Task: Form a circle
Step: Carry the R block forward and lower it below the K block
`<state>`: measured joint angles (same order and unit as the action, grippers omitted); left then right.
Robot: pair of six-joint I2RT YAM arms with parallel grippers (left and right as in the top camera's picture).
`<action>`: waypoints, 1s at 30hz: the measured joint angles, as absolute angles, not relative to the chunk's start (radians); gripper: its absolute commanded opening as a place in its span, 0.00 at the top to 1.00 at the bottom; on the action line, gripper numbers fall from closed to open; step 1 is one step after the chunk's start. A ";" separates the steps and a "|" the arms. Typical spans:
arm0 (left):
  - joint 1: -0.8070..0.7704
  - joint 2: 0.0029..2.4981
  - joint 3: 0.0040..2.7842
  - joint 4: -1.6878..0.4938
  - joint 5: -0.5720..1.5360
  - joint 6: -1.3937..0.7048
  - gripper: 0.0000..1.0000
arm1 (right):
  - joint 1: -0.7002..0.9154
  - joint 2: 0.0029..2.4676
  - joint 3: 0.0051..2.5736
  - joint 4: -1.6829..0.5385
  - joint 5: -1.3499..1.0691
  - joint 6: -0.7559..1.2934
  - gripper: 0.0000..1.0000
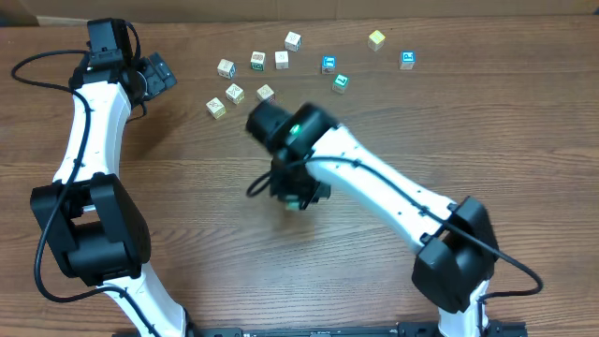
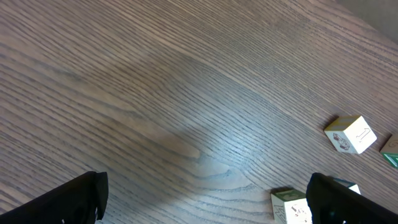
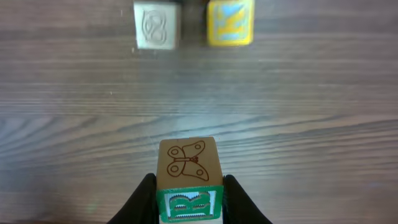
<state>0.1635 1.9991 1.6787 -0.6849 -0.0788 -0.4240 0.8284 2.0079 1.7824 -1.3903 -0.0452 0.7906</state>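
A brown wood-grain table (image 1: 524, 140) fills the overhead view, with a pale tan strip (image 1: 374, 6) along its far edge. Near that edge a loose scatter of small picture cubes (image 1: 265, 92) lies in a shallow arc. Among them are a yellow cube (image 1: 376, 39), a blue-marked cube (image 1: 408, 59) at the right end, a second blue-marked cube (image 1: 328, 64) just beyond a green-marked cube (image 1: 341, 82), and a pale cube (image 1: 216, 109) at the left end. In the right wrist view, a butterfly cube (image 3: 188, 160), brown butterfly on top and green letter B in front, is nearest the camera. Beyond it a whitish cube (image 3: 157, 26) and a yellow, blue-marked cube (image 3: 230, 23) stand side by side, slightly apart.
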 measured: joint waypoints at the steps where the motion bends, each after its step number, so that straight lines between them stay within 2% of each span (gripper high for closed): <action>1: 0.163 1.999 1.679 -0.685 -0.079 -0.424 0.00 | 0.838 2.008 1.761 -1.370 -0.046 0.801 0.81; 9: 0.163 1.999 1.679 -0.685 -0.079 -0.424 0.00 | 0.864 2.013 1.617 -1.252 -0.048 0.851 0.84; 23: 0.163 1.999 1.679 -0.685 -0.079 -0.424 0.01 | 0.863 2.104 1.608 -1.177 -0.048 0.860 0.82; 30: 0.163 1.999 1.679 -0.685 -0.079 -0.424 0.00 | 0.858 2.117 1.603 -1.160 -0.048 0.852 0.72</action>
<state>0.1635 1.9991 1.6787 -0.6849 -0.0788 -0.4240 0.8577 2.1166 1.6028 -1.1599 -0.0483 0.8520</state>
